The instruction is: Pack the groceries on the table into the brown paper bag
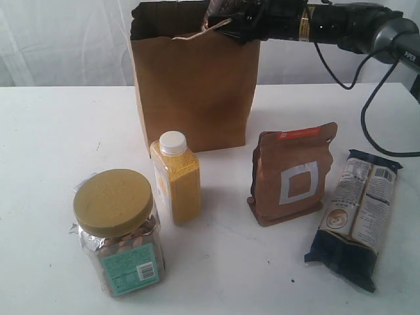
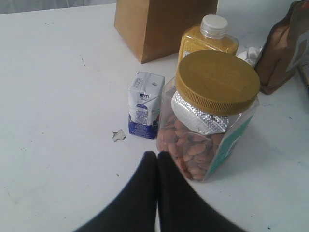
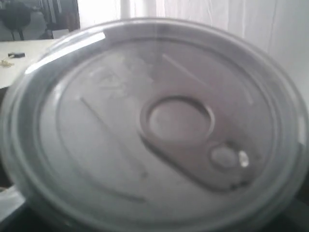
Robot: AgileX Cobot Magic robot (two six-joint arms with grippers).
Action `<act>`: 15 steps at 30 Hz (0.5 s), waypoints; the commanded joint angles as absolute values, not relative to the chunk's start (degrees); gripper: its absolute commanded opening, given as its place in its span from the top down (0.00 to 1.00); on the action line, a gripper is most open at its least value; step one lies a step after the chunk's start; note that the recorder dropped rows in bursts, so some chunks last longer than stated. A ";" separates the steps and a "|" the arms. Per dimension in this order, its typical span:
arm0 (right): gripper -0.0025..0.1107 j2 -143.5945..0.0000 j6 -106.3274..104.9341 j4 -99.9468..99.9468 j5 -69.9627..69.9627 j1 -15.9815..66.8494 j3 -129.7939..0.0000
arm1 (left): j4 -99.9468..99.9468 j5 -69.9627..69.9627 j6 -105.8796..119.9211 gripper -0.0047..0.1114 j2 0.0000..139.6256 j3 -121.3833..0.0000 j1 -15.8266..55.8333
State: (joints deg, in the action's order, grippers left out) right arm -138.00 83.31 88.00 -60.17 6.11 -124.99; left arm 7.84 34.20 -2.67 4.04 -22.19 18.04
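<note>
Brown paper bag at twelve o'clock, right gripper over its mouth clamping the pull-tab clear can.
Lower it deep before letting go; left gripper sits pressed together.

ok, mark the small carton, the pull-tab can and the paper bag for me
small white-blue carton (image 2: 144,104): left wrist view, on its front face.
pull-tab clear can (image 3: 177,121): right wrist view, on the ring of the pull tab on its lid.
brown paper bag (image 1: 197,92): exterior view, on its front panel.
</note>
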 commanded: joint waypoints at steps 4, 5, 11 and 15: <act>0.39 -136.23 81.12 90.16 -58.09 7.37 -125.20 | 8.91 33.89 -2.87 0.96 4.03 -21.77 17.78; 0.38 -136.12 81.12 90.16 -58.09 7.48 -125.20 | 8.91 33.89 -2.87 0.96 4.03 -21.77 17.78; 0.35 -135.27 81.12 89.72 -56.42 7.60 -125.20 | 8.91 33.89 -2.87 0.96 4.03 -21.77 17.78; 0.35 -134.43 81.12 89.09 -53.98 7.60 -125.20 | 8.91 33.89 -2.87 0.96 4.03 -21.77 17.78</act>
State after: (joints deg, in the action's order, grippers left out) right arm -136.13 81.94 90.61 -55.45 7.56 -124.99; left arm 7.84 34.20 -2.67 4.04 -22.19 18.04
